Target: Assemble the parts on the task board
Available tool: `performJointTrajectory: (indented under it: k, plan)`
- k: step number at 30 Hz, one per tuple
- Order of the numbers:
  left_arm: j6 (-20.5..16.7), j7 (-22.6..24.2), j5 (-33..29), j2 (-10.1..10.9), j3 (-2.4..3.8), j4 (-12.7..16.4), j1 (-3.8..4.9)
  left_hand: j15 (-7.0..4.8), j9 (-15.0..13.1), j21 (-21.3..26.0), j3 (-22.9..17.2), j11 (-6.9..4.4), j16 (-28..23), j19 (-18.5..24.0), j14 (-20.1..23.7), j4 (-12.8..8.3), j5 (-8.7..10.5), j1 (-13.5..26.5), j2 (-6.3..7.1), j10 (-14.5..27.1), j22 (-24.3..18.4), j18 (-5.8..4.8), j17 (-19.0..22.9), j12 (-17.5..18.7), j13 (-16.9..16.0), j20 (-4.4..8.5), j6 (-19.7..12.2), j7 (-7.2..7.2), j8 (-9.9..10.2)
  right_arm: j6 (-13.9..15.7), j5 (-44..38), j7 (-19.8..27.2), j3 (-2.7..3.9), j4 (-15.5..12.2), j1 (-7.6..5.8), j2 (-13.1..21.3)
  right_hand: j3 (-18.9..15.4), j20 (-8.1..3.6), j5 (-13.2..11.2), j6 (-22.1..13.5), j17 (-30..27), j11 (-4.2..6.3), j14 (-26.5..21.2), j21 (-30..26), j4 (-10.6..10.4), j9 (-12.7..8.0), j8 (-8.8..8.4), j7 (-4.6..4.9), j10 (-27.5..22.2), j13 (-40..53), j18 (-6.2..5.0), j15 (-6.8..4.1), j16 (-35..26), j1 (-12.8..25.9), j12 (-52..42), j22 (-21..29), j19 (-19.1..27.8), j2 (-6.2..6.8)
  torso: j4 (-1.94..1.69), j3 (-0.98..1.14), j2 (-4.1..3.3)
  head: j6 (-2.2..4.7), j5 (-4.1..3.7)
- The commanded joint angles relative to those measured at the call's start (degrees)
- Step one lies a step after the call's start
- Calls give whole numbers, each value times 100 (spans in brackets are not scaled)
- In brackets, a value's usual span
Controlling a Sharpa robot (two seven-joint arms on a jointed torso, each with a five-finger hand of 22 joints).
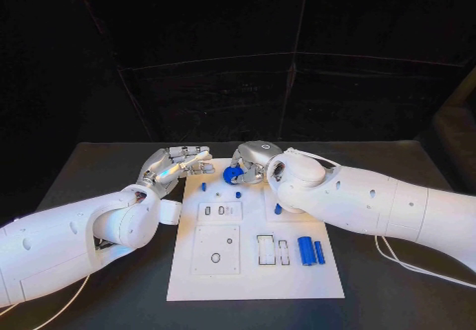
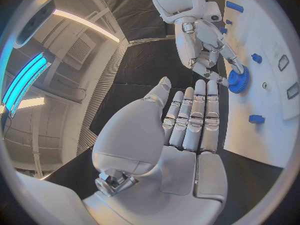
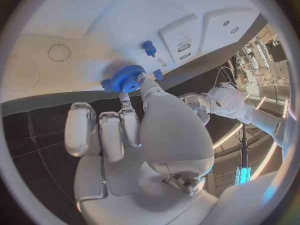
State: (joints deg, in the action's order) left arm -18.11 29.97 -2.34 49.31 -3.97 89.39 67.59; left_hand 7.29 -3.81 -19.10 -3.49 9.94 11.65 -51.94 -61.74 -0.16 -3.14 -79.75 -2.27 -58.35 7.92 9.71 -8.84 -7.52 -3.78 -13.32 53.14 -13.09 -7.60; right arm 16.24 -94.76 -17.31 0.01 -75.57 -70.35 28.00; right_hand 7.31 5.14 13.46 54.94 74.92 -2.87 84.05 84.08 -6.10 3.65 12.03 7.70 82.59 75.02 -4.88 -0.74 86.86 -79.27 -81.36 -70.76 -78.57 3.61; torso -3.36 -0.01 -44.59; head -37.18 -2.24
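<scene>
**Gear at the far end of the board, pinched by the right hand**

Nearest the robot, the white task board [image 1: 253,275] lies flat on the black table [image 1: 397,302]. Toward its near right side two blue cylinders [image 1: 310,251] lie side by side, just beside two dark-outlined rectangular slots [image 1: 273,249]. Left of these sits a raised white plate [image 1: 217,249] with an oval hole.

Farther along, small blue pegs [image 1: 203,186] stand upright in the board near its far end.

At the far edge, the right hand [image 1: 253,161] pinches a blue toothed gear [image 3: 125,79] between its fingertips, low over the board; whether the gear touches the surface cannot be told. The left hand [image 1: 179,165] hovers just beside the board's far left corner, fingers straight and close together, holding nothing.

The gear looks like rigid, light moulded plastic: stiff enough for a firm pinch, unlikely to deform. Its teeth give the fingers [image 2: 219,60] purchase, so slipping seems a small risk. The best hold is probably across the rim, leaving the central bore free to slide over a peg. Tilt is the likely trouble; a bore jams easily if it comes down crooked.
</scene>
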Motion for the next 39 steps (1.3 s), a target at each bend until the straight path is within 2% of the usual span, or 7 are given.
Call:
performJointTrajectory:
  k: [1,14,19,23,31,34,39]
  plan:
    - [47,51,28,-2,5,4,9,-15,6,33,-6,6,-38,-37,-38,-29,-1,-15,-63,-39,-6,76,-7,20,8,-4,12,-23,30,-110,-89,-140,-14,59,8,-12,32,23,17,-21,573,-32,404,23,1,2,-42,43,-41,192,107,-20,-3,47,35,-10,-36,38,-6,-4,3,-1,-14]
    - [49,48,28,5,5,3,9,-15,6,33,-6,6,-38,-37,-38,-29,-1,-15,-63,-39,-6,76,-7,20,8,-4,12,-23,30,-131,-117,-147,-13,176,7,-85,99,67,-19,-292,572,-98,404,24,-20,-3,-235,118,-92,127,107,34,-7,168,93,-7,-28,143,-2,-4,2,-16,0]
    - [50,45,28,7,5,5,10,-16,6,35,-9,6,-49,-42,-47,-36,0,-1,-64,-48,-11,76,-11,26,7,-4,19,-23,31,-217,-77,-138,-13,200,6,-99,-185,123,320,-396,572,-145,404,25,-356,18,-352,154,-105,109,104,82,-10,661,107,-6,-20,268,-2,-3,3,-23,-2]
    - [52,42,28,6,5,1,10,-16,6,35,-9,6,-49,-42,-47,-36,0,-1,-64,-48,-11,76,-11,26,7,-4,19,-23,31,-217,-56,-135,-13,210,6,-109,-366,133,275,-394,574,-154,404,26,-521,21,-382,160,-104,115,103,90,-10,801,104,-6,-16,288,1,0,1,-23,4]
    - [52,36,28,6,5,-1,10,-16,6,35,-9,6,-49,-42,-47,-36,0,-1,-64,-48,-11,76,-11,26,7,-4,19,-23,31,-241,-6,-136,-13,193,6,-93,-716,140,404,-347,585,-156,406,31,-849,29,-413,160,-95,137,104,95,-8,970,91,-17,-18,201,-3,-3,4,-26,2]
    - [53,36,28,9,5,2,10,-16,6,35,-9,6,-49,-42,-47,-36,0,-1,-64,-48,-11,76,-11,26,7,-4,19,-23,31,-41,30,-98,-13,118,6,-12,-834,137,569,-316,588,-151,406,31,-980,30,-420,153,-83,158,102,90,-8,1008,79,-13,-15,141,-2,-2,5,-20,6]
    - [53,40,28,32,5,4,10,-16,6,35,-9,6,-49,-42,-47,-36,0,-1,-64,-48,-11,76,-11,26,7,-4,19,-23,31,704,402,275,-13,-253,5,416,-918,131,746,-304,605,-145,410,40,-981,28,-437,149,-40,216,106,84,-2,902,37,-34,-29,124,16,4,13,10,11]
